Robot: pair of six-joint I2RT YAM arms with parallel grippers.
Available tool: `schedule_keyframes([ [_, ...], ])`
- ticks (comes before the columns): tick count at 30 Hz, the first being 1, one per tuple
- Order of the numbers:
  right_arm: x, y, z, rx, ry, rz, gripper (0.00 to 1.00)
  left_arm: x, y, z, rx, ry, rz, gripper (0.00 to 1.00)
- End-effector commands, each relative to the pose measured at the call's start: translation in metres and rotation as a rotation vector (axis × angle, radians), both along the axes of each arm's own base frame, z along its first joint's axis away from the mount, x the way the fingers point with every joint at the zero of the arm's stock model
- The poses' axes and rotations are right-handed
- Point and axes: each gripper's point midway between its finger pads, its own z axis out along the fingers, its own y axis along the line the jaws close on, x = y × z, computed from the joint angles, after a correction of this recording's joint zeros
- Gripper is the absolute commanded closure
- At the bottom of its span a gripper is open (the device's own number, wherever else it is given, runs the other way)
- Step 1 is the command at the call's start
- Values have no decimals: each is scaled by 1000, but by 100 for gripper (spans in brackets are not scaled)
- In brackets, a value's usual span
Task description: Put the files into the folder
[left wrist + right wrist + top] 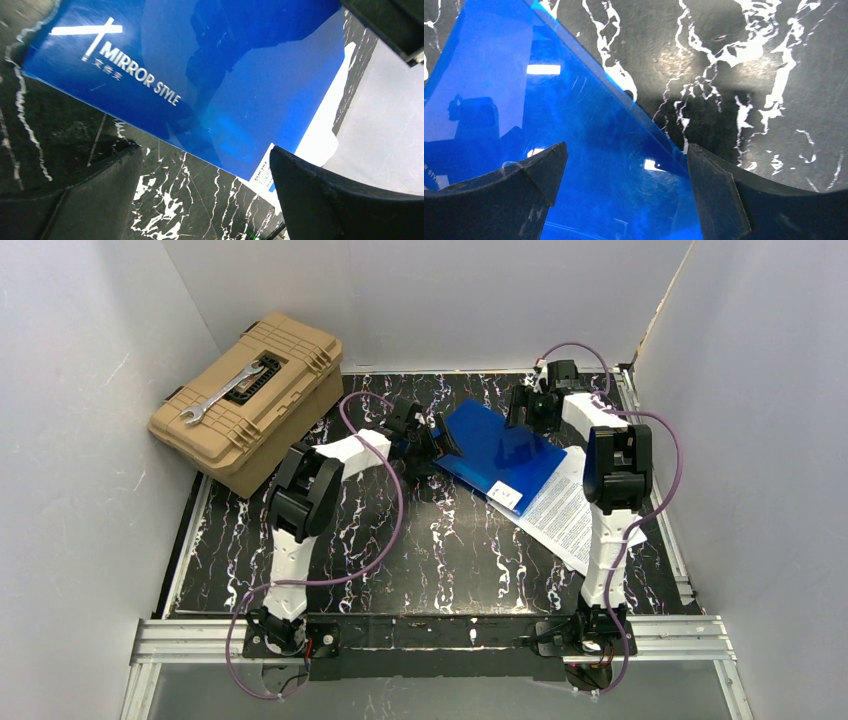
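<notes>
The glossy blue folder (500,452) lies closed on the black marbled table, with a white label (505,493) at its near corner. White printed files (577,515) stick out from under its right side. My left gripper (428,438) is open and empty at the folder's left edge. In the left wrist view the folder (225,75) fills the top, the label (264,172) shows by the right finger and the gripper (205,195) is over bare table. My right gripper (530,405) is open and empty at the folder's far edge. It hovers over that edge in the right wrist view (624,190).
A tan toolbox (250,400) with a silver wrench (222,393) on its lid stands at the back left. White walls enclose the table on three sides. An aluminium rail (430,635) runs along the near edge by the arm bases.
</notes>
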Motion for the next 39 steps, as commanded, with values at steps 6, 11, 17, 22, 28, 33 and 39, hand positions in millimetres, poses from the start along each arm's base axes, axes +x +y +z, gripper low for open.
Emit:
schedule_keyframes([
  [6,-61,52,-19,71,115,88,2,7,45,-23,55,93,61,2],
  [11,-88,78,-11,85,112,121,2,8,66,-15,72,90,83,2],
  [17,-125,115,2,107,109,171,2,3,93,-2,92,87,111,2],
  [22,-156,137,10,122,106,213,2,-14,119,3,123,100,135,2],
  [28,-197,155,18,104,101,262,2,-42,141,10,173,111,138,2],
  [33,-226,146,23,44,92,249,3,-64,152,17,216,133,111,2],
  [39,-261,120,32,11,74,213,2,-84,162,27,256,141,62,2],
])
